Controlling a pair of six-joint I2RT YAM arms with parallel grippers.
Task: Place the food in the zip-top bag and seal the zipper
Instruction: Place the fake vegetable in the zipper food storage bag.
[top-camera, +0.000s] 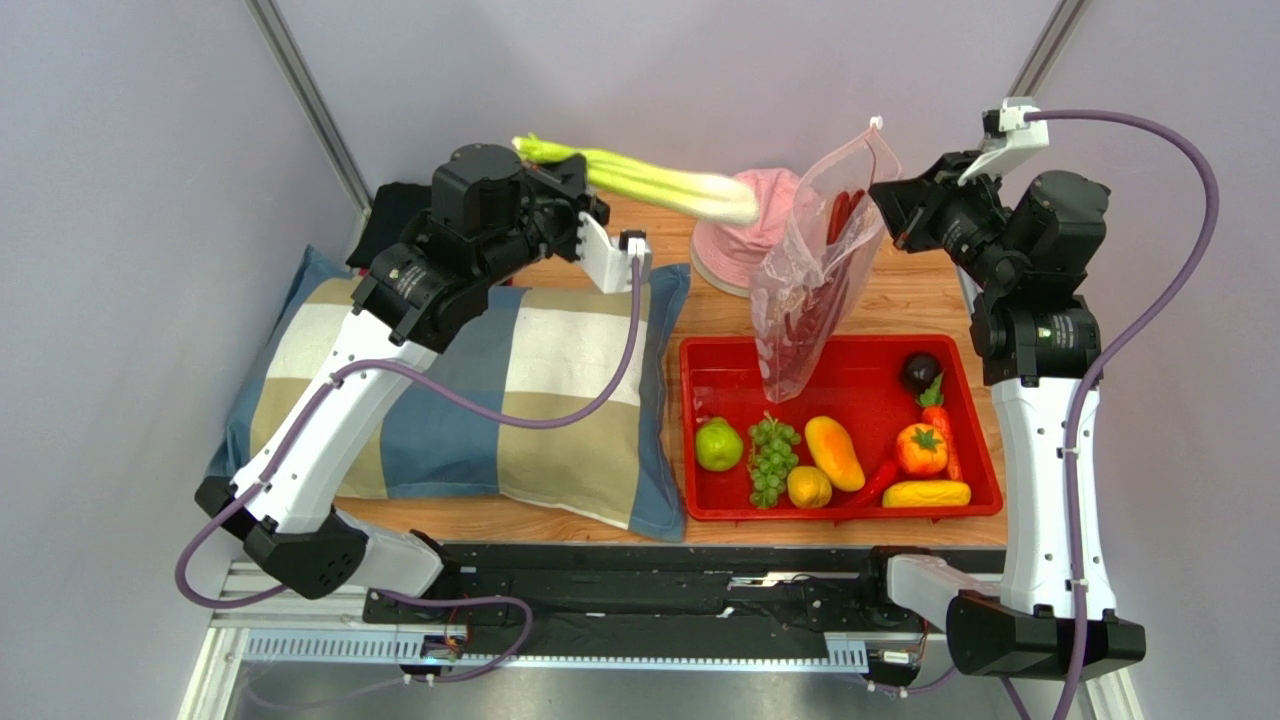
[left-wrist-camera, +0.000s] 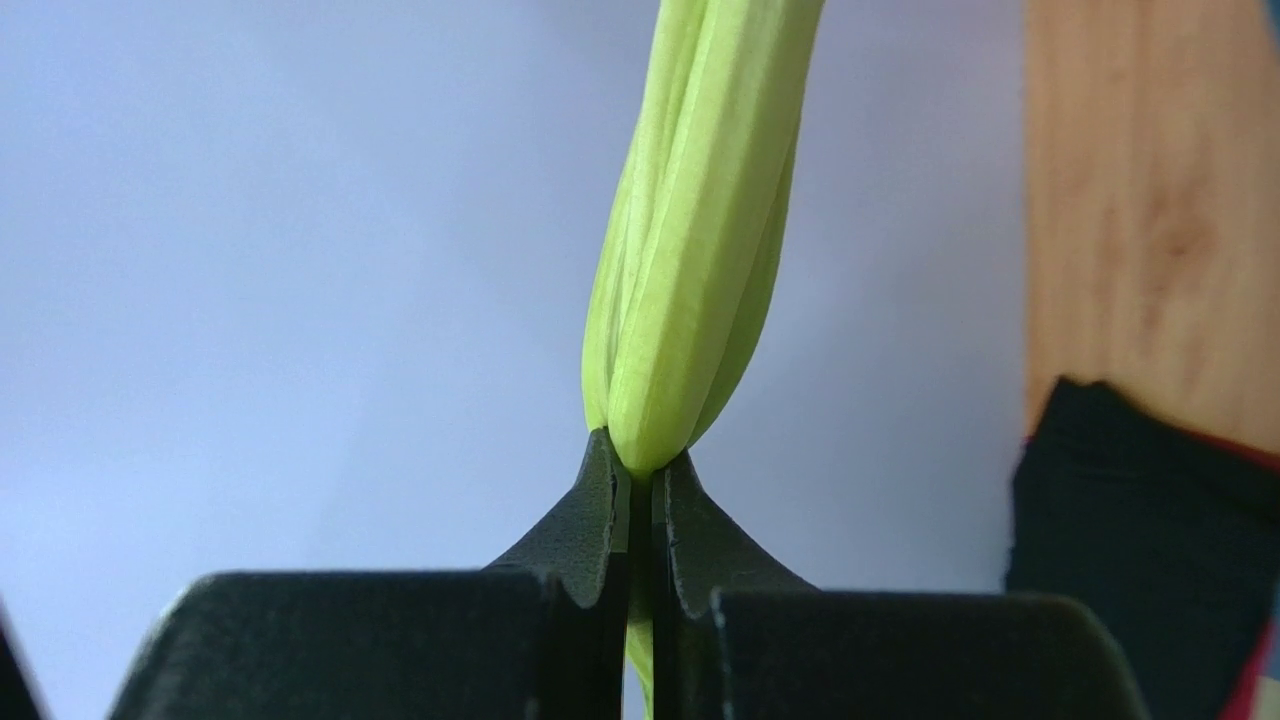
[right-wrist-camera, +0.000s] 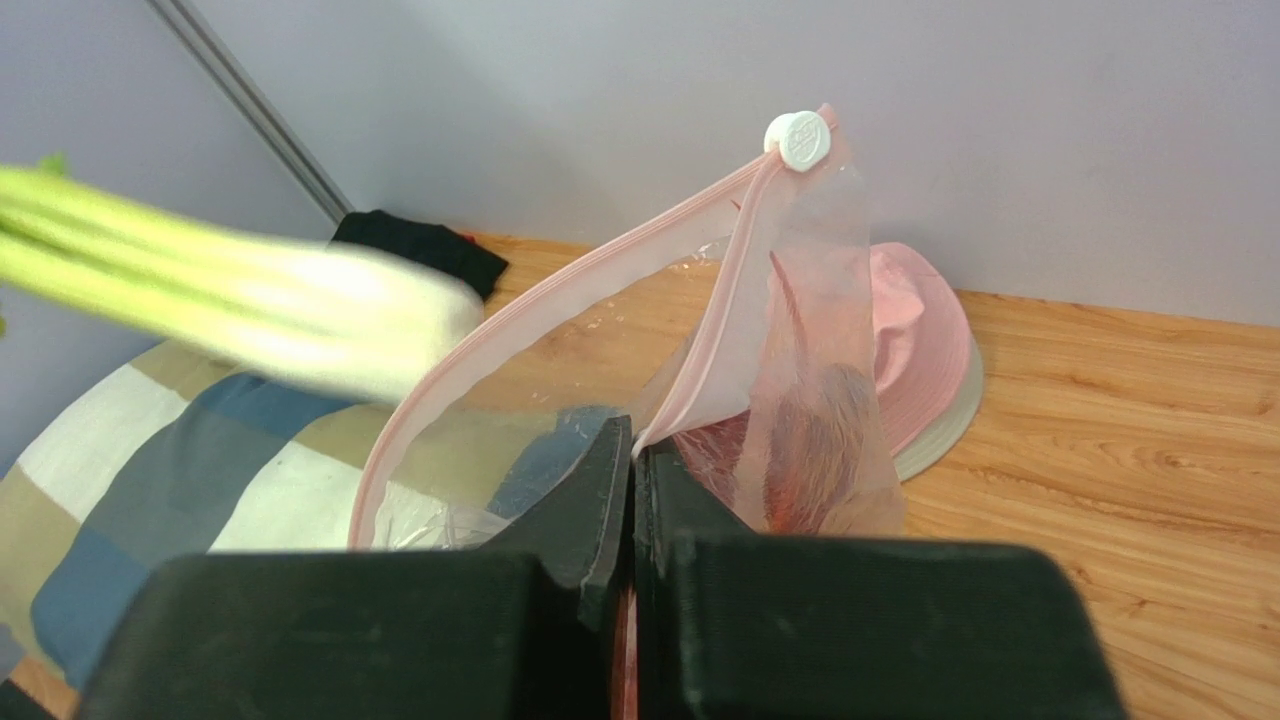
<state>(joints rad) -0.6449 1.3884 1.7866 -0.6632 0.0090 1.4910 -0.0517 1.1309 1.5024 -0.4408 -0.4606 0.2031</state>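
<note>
My left gripper (top-camera: 559, 168) is shut on the thin end of the pale green celery stalk (top-camera: 646, 177) and holds it level in the air, its thick end pointing at the bag. The left wrist view shows the fingers pinching the celery (left-wrist-camera: 691, 255). My right gripper (top-camera: 890, 203) is shut on the mouth edge of the clear dotted bag (top-camera: 812, 285), which hangs over the red tray (top-camera: 864, 383). The red lobster (top-camera: 845, 222) is inside the bag. The zipper strip (right-wrist-camera: 601, 258) gapes open, with a white slider (right-wrist-camera: 796, 137) at its far end. The green apple (top-camera: 718, 444) and grape bunch (top-camera: 772, 458) lie in the tray.
A pink hat (top-camera: 747, 225) sits behind the bag. A checked pillow (top-camera: 496, 390) lies left of the tray. The tray also holds a mango (top-camera: 834, 450), a tomato (top-camera: 921, 447), corn (top-camera: 927, 492) and a dark eggplant (top-camera: 920, 369). A black cloth (top-camera: 394, 210) lies at the back left.
</note>
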